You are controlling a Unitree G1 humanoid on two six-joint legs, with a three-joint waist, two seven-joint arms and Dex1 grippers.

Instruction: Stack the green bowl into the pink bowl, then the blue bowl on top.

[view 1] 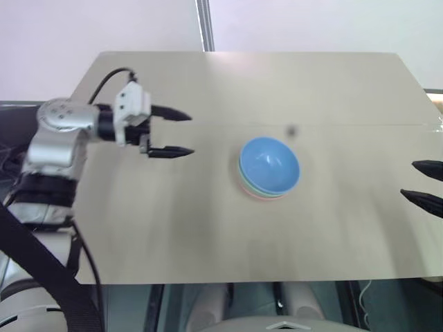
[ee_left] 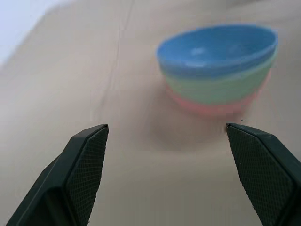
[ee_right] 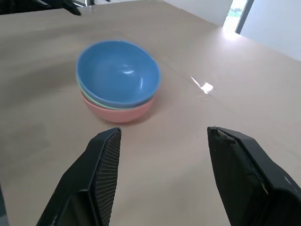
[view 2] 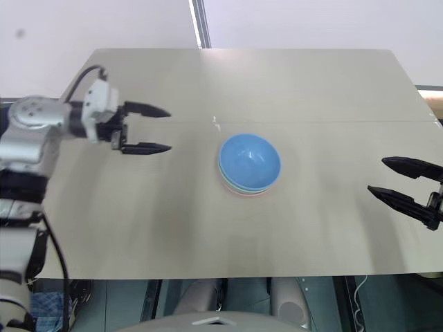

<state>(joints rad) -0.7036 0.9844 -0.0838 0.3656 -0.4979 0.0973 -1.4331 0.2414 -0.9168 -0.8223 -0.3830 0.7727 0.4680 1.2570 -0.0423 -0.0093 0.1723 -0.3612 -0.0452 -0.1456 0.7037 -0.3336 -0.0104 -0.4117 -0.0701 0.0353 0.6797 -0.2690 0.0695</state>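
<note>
The blue bowl (ee_left: 214, 47) sits nested in the green bowl (ee_left: 221, 87), which sits in the pink bowl (ee_left: 209, 107), mid-table (view 1: 208, 235). The stacking looks finished. The left gripper (view 1: 178, 133) and right gripper (view 2: 394, 178) stand well apart on either side, jaws spread, empty.

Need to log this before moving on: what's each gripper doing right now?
Left gripper: open, holding nothing.
Right gripper: open, holding nothing.
</note>
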